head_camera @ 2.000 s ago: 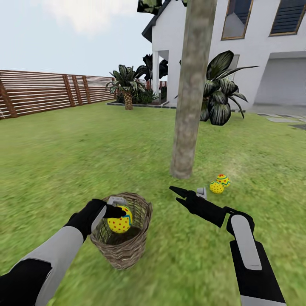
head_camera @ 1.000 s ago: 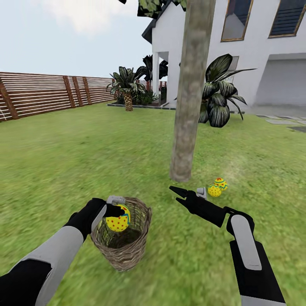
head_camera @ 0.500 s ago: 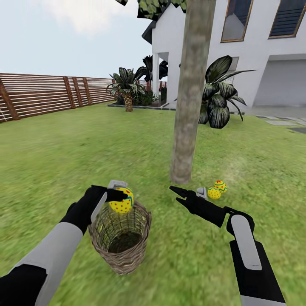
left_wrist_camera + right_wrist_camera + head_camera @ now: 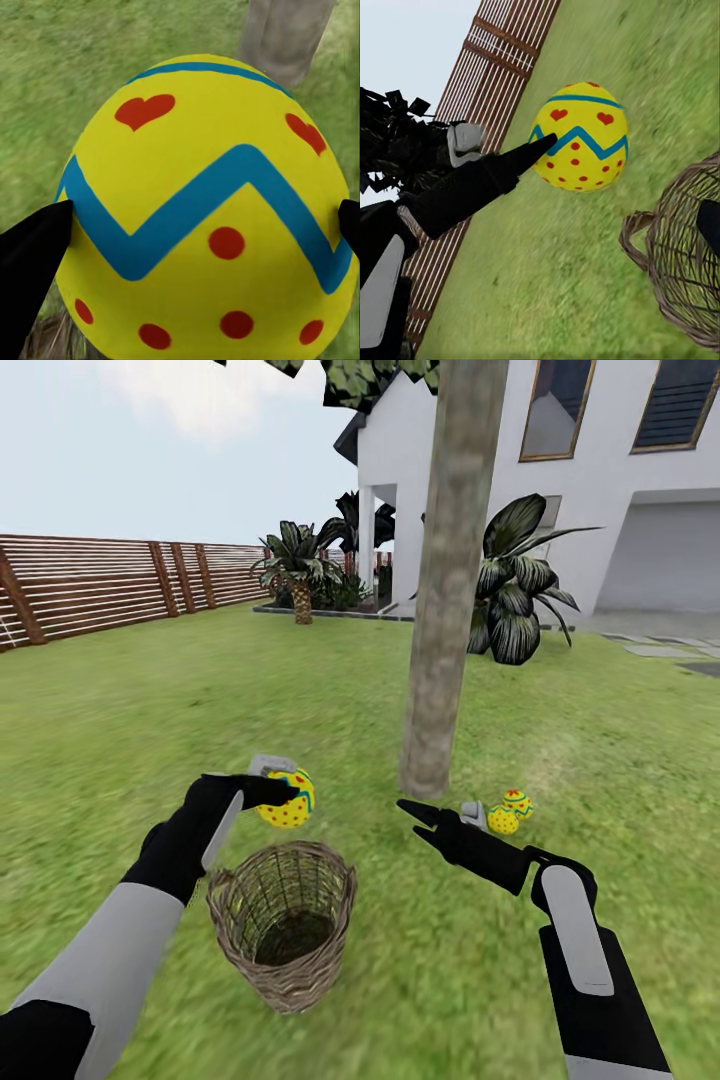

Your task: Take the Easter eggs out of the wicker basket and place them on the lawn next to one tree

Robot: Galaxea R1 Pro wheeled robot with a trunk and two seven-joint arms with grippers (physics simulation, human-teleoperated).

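Observation:
My left gripper is shut on a yellow Easter egg with a blue zigzag band, held in the air just above the rim of the wicker basket. No egg shows inside the basket. Up close, the egg sits between two black fingertips. The right wrist view shows the same egg beside the basket. Two more eggs lie together on the lawn at the foot of the tree. My right gripper hovers open over the grass, just short of those eggs.
A brown slat fence runs along the left. The white house stands behind the tree, with dark broad-leaved plants at its wall. Grey paving lies far right. Open grass spreads left of the tree.
My left gripper has lifted the egg up out of the basket, from inside the rim to above it. The right arm and the two eggs on the grass stayed put.

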